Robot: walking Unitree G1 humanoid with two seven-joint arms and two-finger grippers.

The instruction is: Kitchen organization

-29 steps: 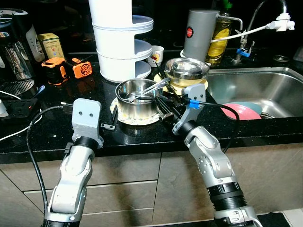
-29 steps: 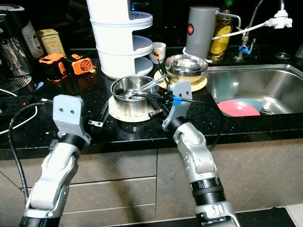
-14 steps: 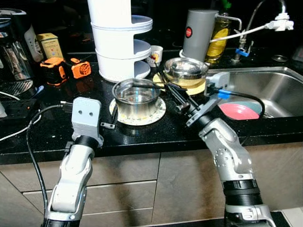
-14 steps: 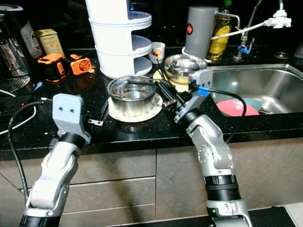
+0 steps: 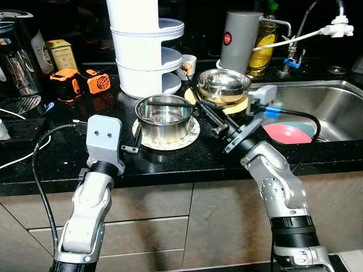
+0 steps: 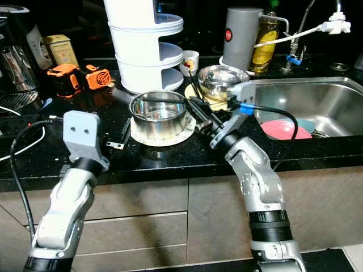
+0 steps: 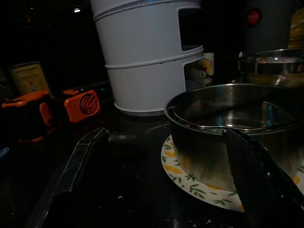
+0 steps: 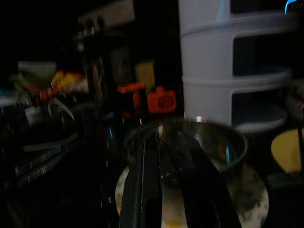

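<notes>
A steel pot [image 5: 164, 116] stands on a patterned plate [image 5: 190, 136] on the black counter. My right gripper [image 5: 201, 106] reaches from the right to the pot's rim. Its fingers [image 8: 142, 180] lie close together, shut on a thin spoon handle that runs level over the pot's mouth. My left gripper [image 7: 166, 135] hovers just left of the pot, low over the counter, and is open with nothing between its fingers [image 7: 71, 171]. A second steel bowl [image 5: 223, 82] rests on a yellow plate behind the right gripper.
A white tiered rack [image 5: 144, 45] stands behind the pot, with a small mug [image 5: 188, 66], a grey canister [image 5: 238, 39] and an oil bottle [image 5: 262, 45] beside it. Orange tools [image 5: 79, 82] lie at the left. The sink [image 5: 323, 102] at the right holds a pink plate [image 5: 286, 133].
A second ago the spoon lay slanted inside the pot. My right arm has swung out to the right and the spoon now lies level across the rim. The left arm has not moved.
</notes>
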